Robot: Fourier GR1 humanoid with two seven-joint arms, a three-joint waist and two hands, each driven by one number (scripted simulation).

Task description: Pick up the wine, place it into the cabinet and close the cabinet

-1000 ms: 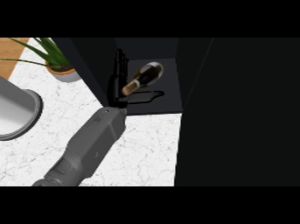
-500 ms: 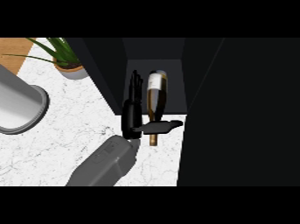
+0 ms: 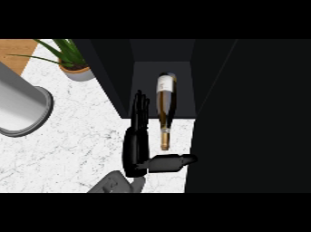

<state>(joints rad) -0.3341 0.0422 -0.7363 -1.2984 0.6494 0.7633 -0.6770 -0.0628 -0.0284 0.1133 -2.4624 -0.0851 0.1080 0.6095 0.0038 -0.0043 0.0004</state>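
Note:
The wine bottle lies on its side, dark with a white label. Its base is inside the dark cabinet's open compartment and its golden neck points back toward me over the marble counter. My left hand sits just left of the bottle with fingers straight along the bottle's side. Its thumb sticks out to the right below the neck's tip. The hand is open and does not hold the bottle. The cabinet's door cannot be made out in the dark area at right. My right hand does not show.
A large grey cylinder stands at the left on the counter. A potted plant sits at the back left beside the cabinet's side wall. A big black cabinet mass fills the right side.
The hand was beside the bottle at the cabinet's opening a second ago. Its fingers have stayed straight and the hand has drawn back toward me, leaving the bottle lying there.

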